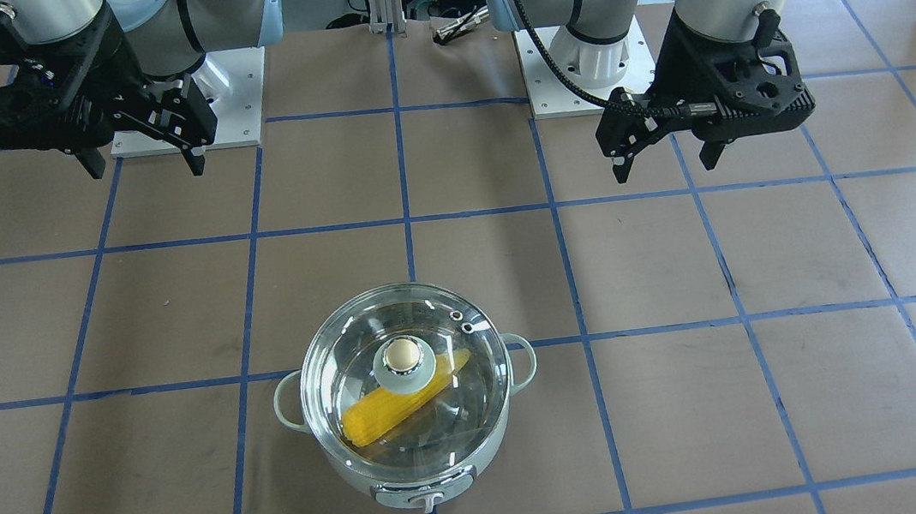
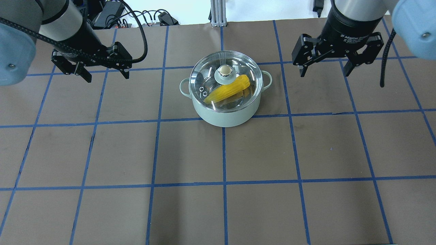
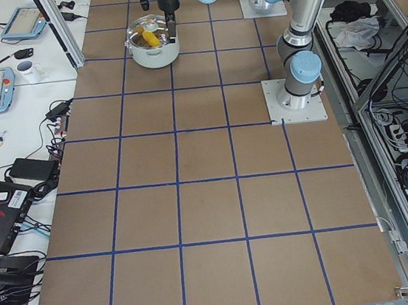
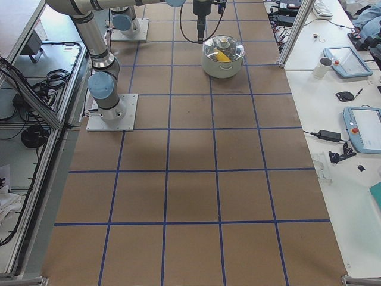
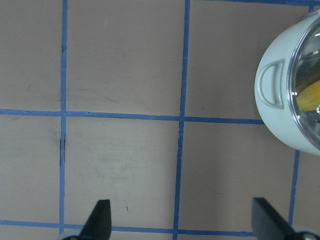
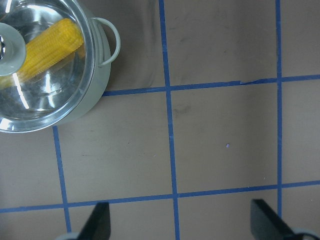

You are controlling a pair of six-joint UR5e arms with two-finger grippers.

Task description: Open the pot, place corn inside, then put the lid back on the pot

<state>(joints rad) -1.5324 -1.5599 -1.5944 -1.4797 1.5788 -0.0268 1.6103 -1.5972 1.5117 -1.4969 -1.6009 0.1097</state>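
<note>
The pale mint pot stands on the table, between and slightly ahead of the arms. The glass lid sits closed on it. The yellow corn lies inside, seen through the glass. My left gripper is open and empty, hovering well to the left of the pot. My right gripper is open and empty, hovering to the pot's right. In the front view the pot, lid and corn show the same. The left wrist view catches the pot's edge; the right wrist view shows corn under the lid.
Brown paper with a blue tape grid covers the table. The arm bases stand on plates at the robot's side. Side benches hold tablets, a mug and cables.
</note>
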